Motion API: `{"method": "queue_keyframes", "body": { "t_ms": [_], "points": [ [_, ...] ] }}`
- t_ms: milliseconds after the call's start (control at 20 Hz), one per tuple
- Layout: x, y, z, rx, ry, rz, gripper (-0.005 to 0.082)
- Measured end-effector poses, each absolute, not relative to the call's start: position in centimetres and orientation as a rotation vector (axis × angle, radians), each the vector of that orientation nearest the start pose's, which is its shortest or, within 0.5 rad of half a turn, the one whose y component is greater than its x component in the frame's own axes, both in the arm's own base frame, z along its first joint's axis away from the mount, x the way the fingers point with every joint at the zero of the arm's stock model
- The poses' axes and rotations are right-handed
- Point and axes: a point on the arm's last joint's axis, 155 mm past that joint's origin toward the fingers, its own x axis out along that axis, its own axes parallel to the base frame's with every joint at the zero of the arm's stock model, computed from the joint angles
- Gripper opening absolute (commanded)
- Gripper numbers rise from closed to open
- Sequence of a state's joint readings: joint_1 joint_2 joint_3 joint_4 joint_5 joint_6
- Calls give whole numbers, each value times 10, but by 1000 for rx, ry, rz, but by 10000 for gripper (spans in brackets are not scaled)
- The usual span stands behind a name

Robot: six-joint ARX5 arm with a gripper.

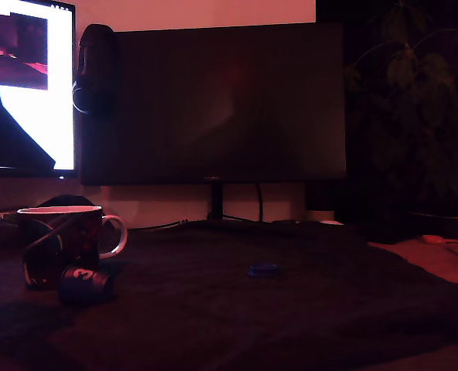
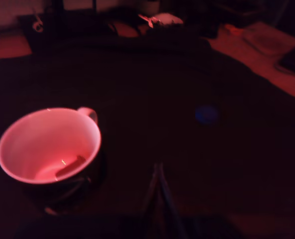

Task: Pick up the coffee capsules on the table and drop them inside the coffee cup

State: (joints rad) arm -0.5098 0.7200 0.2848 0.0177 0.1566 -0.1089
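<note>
- The scene is seen in dim, reddish light; much detail is lost in shadow.
- The coffee cup (image 1: 63, 243) is seen standing upright on a dark cloth (image 1: 291, 309) at the exterior view's left, its light loop handle turned toward that view's right.
- 1 tapered capsule (image 1: 86, 283) is seen lying on its side just in front of the cup, touching or nearly touching its base; a pale mark is shown on its dark side.
- 1 low blue capsule (image 1: 263, 270) is seen flat on the cloth, well apart from the cup, toward the exterior view's right. In the wrist view it appears as a dim blue disc (image 2: 207, 114).
- In the wrist view the cup's light interior (image 2: 48, 144) is shown from above, with a small elongated object (image 2: 70, 168) resting at the bottom; what it is cannot be told.
- The gripper (image 2: 158, 199) is seen only in the wrist view, its fingers pressed together to a thin line, with nothing held between them, above bare cloth between the cup and the blue capsule.
- 2 monitors are seen behind: a lit one (image 1: 28, 85) and a dark one (image 1: 213, 100).
</note>
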Motion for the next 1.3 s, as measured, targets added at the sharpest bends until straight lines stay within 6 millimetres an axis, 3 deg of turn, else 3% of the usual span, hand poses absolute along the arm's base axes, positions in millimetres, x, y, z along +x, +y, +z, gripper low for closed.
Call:
{"method": "queue_keyframes", "body": {
  "t_ms": [200, 850, 900, 950, 1050, 1100, 1300],
  "points": [
    [239, -166, 112, -55, 536, -614, -20],
    [234, -164, 102, -74, 591, -600, -4],
    [234, -164, 102, -74, 591, -600, 37],
    [234, -164, 102, -74, 591, -600, 152],
    [234, -164, 102, -135, 610, -581, 540],
    [234, -164, 102, -137, 611, -581, 657],
    [233, -165, 103, -166, 616, -575, 685]
  ]
}}
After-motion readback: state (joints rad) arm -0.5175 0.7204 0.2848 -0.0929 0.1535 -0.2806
